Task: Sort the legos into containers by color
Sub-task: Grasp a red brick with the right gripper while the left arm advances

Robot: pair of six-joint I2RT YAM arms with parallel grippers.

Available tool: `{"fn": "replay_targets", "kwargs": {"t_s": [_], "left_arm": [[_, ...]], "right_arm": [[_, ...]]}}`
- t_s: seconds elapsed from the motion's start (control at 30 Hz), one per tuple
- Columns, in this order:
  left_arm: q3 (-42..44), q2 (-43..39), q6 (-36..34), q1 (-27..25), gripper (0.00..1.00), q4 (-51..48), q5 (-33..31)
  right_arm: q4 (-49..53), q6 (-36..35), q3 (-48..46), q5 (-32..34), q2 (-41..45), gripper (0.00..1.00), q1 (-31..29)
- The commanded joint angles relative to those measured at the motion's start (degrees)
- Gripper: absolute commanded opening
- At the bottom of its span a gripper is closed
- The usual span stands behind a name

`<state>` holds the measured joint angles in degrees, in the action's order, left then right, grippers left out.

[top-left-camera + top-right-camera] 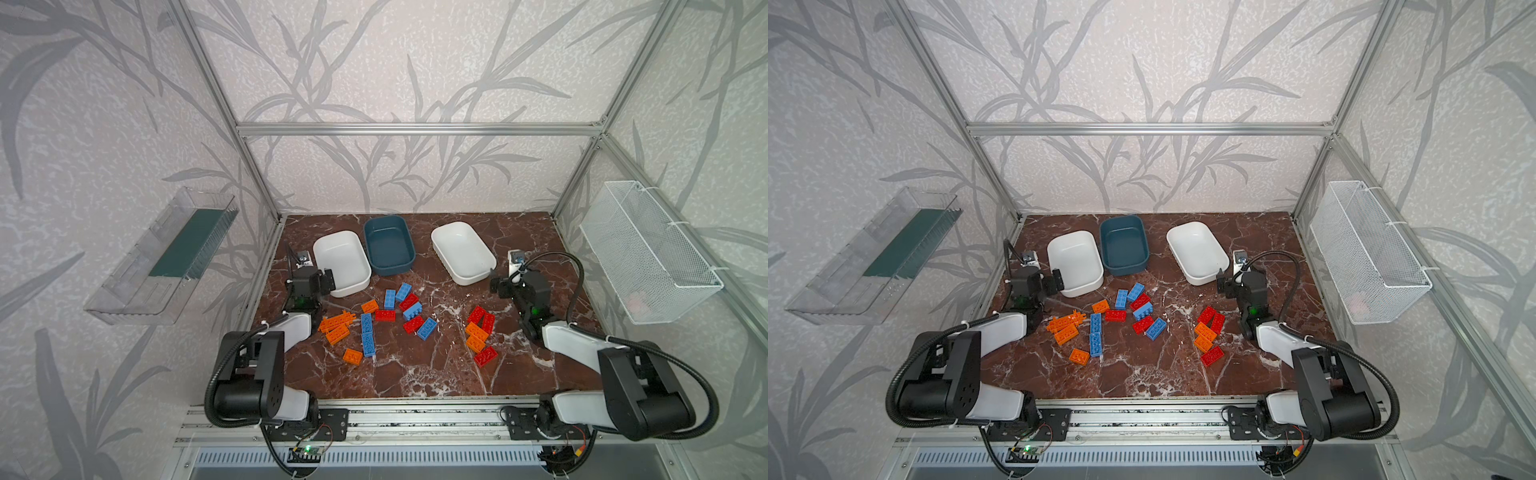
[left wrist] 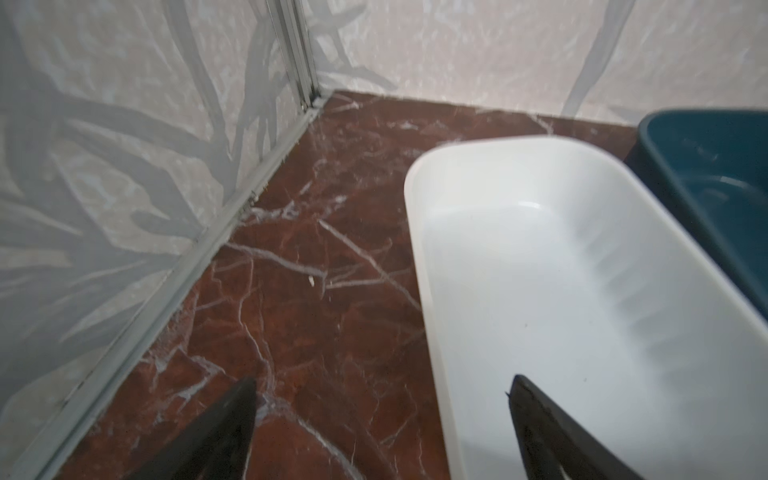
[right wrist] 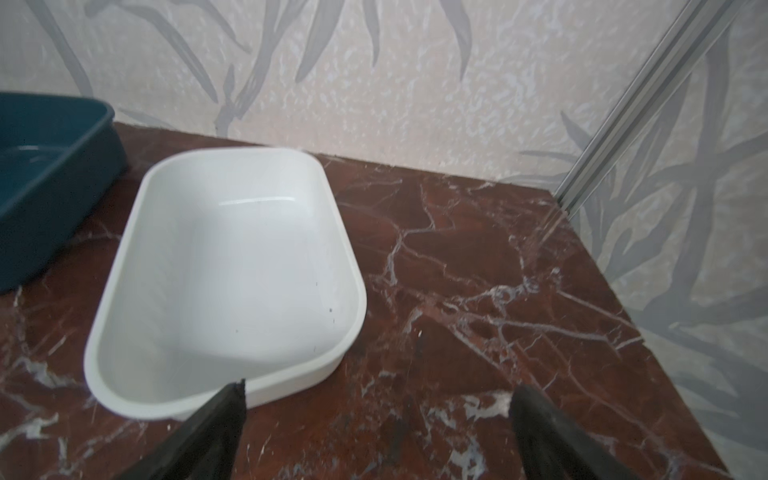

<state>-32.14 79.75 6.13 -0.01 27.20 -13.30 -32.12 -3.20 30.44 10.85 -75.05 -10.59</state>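
So, nothing is sorted yet: all the bricks (image 1: 385,315) lie loose on the table (image 1: 415,374) and all three tubs at the back are empty. The left gripper (image 2: 382,386) hangs by the near corner of the left white tub (image 1: 340,259), jaws wide apart and empty. The right gripper (image 3: 379,386) sits beside the near end of the right white tub (image 3: 232,257), also spread and empty. The blue tub (image 1: 388,245) stands between the white ones, touching or nearly touching the left one.

The step is probably the first pick. Best to start with loners: the single orange brick (image 1: 352,356) for the left arm, the single red brick (image 1: 485,356) for the right. Come straight down and pinch across the short sides. Leave the bunched orange pile (image 1: 336,326) for later, since its pieces touch and would likely get shoved.
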Motion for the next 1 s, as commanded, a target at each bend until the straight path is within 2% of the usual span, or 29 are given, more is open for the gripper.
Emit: {"fn": "replay_targets", "kwargs": {"t_s": [0.0,0.07,0.13,0.17,0.23,0.33,0.4,0.53,0.7,0.83,0.97], "left_arm": [[-1.71,-6.12,1.92,-1.92,0.94,-8.75,-0.70],[-1.79,-9.80,4.03,-4.81,0.94,-11.28,-0.84],[-1.22,-13.55,4.67,-10.11,0.94,-12.74,-2.36],[-0.80,-15.47,4.78,-13.72,0.94,-13.48,-3.24],[-0.05,-18.55,4.77,-19.87,0.94,-15.16,-3.34],[0.21,-22.43,8.30,-27.56,0.95,-19.55,-3.25],[0.81,-24.53,10.04,-32.82,0.99,-21.57,-2.80],[2.83,-27.87,12.30,-44.35,0.99,-24.07,-5.19],[3.39,-27.17,14.17,-54.70,0.99,-27.25,-9.10],[3.06,-25.05,14.34,-59.20,0.99,-28.91,-11.81],[2.81,-24.06,14.70,-59.99,0.99,-28.40,-12.60]], "right_arm": [[24.51,3.95,9.38,4.57,3.68,0.99,-0.86],[35.00,3.95,14.30,6.92,4.33,0.99,-1.98],[42.38,3.95,17.73,6.83,5.17,0.99,-3.15],[46.11,8.97,18.96,7.83,5.66,0.99,-4.16],[51.96,10.58,20.18,8.08,6.77,0.99,-6.70],[59.72,14.75,20.19,9.55,7.48,1.00,-10.73],[63.57,19.16,19.43,7.57,7.47,0.95,-11.34],[63.98,24.51,15.01,2.27,8.50,0.83,-13.38],[62.27,28.78,10.45,2.12,9.91,0.80,-16.37],[63.21,30.74,8.89,3.79,9.70,0.76,-16.72],[61.24,31.13,7.82,3.43,8.20,0.76,-16.74]]}}
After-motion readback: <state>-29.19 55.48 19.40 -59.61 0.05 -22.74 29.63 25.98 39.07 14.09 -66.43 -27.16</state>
